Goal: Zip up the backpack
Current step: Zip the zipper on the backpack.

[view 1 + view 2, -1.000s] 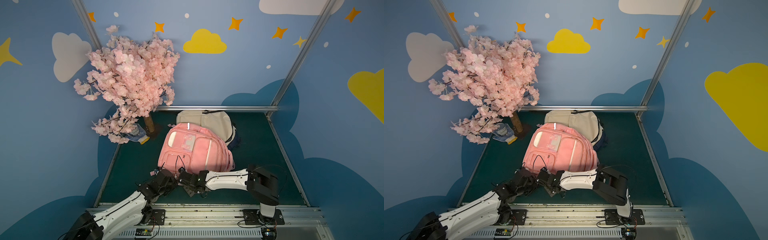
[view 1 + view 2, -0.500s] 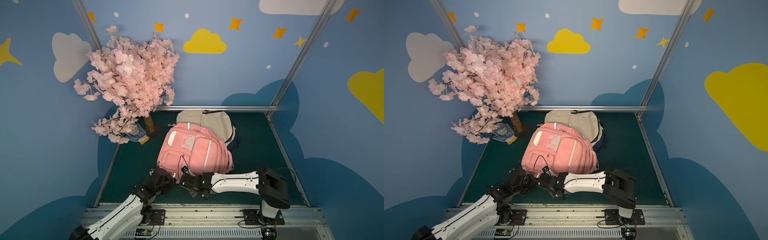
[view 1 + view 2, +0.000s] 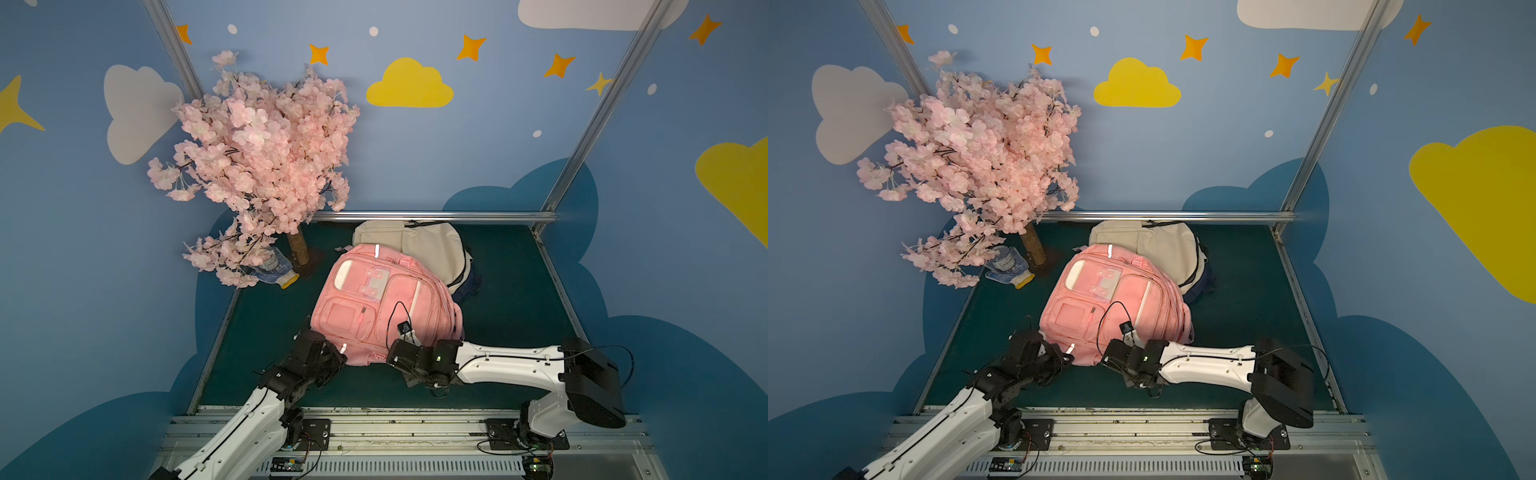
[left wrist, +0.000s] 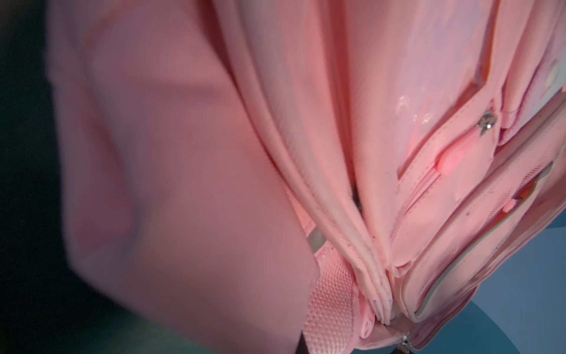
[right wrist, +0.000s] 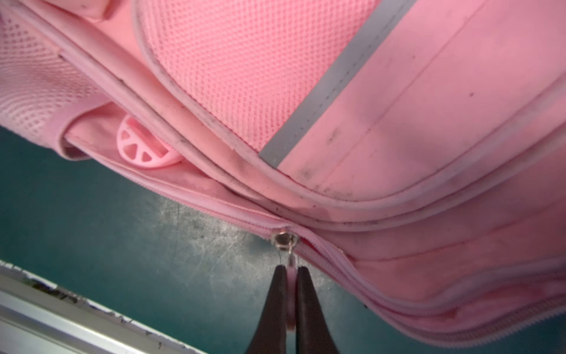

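One dark green table mat (image 3: 519,291), and at its middle lies the pink fabric backpack (image 3: 374,307), front panel up, its far end overlapping a cream canvas backpack (image 3: 432,245). Left gripper (image 3: 332,359) is pressed against the near corner, jaws hidden, so I can't tell their state. Right gripper (image 5: 290,271) sits at the near edge, just below the silver metal zipper slider (image 5: 284,239), clamped tight on its small pull tab (image 5: 290,260).

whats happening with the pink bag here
The right gripper has its fingers pinched on the zipper pull at the near edge of the pink backpack, which lies on the table. The left gripper sits at the backpack's near left corner; its grip can't be told. The zip looks only partly closed.
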